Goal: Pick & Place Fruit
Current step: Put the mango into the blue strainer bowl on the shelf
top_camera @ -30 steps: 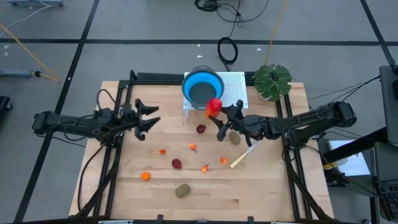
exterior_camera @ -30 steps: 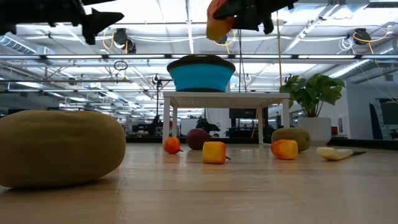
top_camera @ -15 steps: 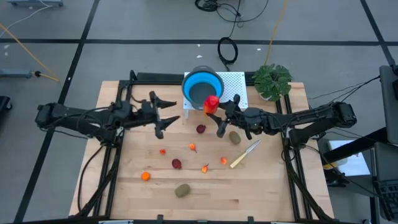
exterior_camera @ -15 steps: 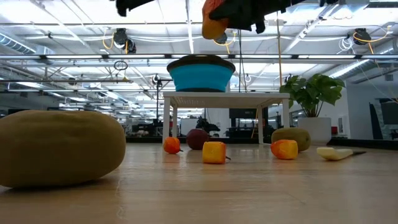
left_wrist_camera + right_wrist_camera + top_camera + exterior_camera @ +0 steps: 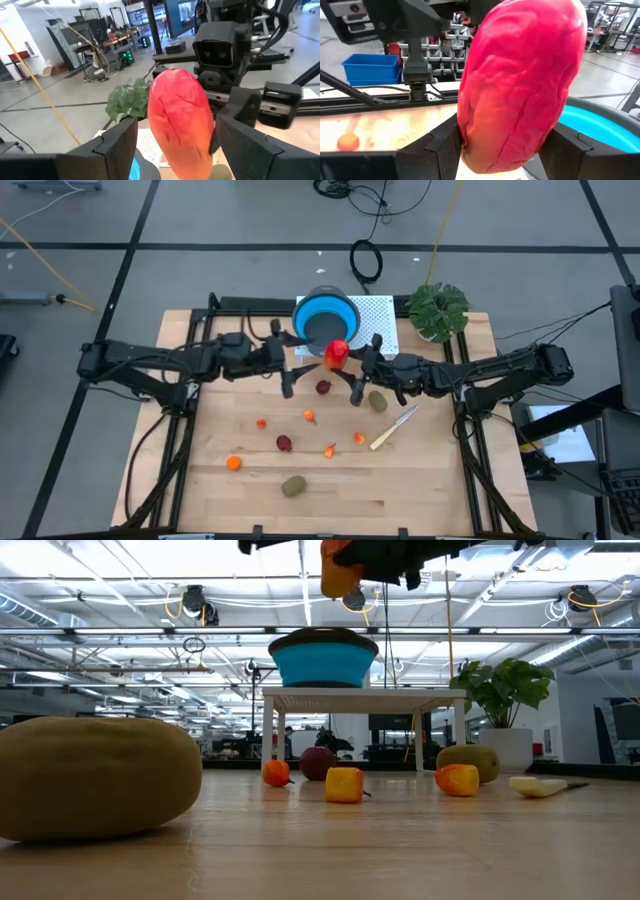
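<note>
My right gripper (image 5: 352,365) is shut on the long red-orange-yellow fruit (image 5: 338,353), held in the air just on the near side of the blue bowl (image 5: 326,320). In the low view the fruit's yellow-orange end (image 5: 338,578) hangs down. My left gripper (image 5: 293,365) is open and empty, just left of the fruit and pointing at it. In the left wrist view its fingers (image 5: 117,145) frame the fruit (image 5: 179,120) without touching. Two dark red balls (image 5: 323,387) (image 5: 284,443), two brownish-green ovals (image 5: 377,401) (image 5: 292,485) and several orange bits (image 5: 311,417) lie on the table. My right gripper pinches the long fruit between its two fingers, one on each side of its orange part (image 5: 470,140). The fingers come about level from the table's right. The fruit is lifted clear of the table, standing upright, red end up and yellow-orange end down.
The blue bowl stands on a white perforated rack (image 5: 375,315) at the table's far middle. A green leafy plant (image 5: 438,310) stands at the far right. A yellow-handled knife (image 5: 393,428) lies right of centre.
My left gripper has travelled toward the table's right, from the left side up close to the held fruit, staying open. My right gripper has carried the fruit a little toward the table's left, still lifted clear.
</note>
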### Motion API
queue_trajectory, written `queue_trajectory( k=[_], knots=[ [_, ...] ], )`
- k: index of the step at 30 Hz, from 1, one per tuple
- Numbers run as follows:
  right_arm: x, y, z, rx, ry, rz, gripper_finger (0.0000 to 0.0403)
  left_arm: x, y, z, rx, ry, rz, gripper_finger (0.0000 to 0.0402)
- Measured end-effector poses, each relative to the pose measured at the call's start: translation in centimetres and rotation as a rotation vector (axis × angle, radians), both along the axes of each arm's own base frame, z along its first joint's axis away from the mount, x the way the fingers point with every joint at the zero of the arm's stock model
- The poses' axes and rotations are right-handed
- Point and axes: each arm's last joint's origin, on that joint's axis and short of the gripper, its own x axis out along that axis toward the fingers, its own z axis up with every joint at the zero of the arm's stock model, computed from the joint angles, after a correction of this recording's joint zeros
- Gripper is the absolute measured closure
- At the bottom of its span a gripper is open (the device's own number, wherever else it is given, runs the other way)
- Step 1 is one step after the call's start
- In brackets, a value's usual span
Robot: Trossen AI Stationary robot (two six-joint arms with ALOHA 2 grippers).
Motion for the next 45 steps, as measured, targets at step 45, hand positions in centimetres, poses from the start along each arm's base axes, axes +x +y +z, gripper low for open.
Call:
queue_trajectory(
  k=[45],
  knots=[
    [0.1,0.5,0.0,0.014,-0.003,0.08,0.0195,2.9,1.2,-0.1,-0.06,-0.027,-0.077,0.0061]
  ],
)
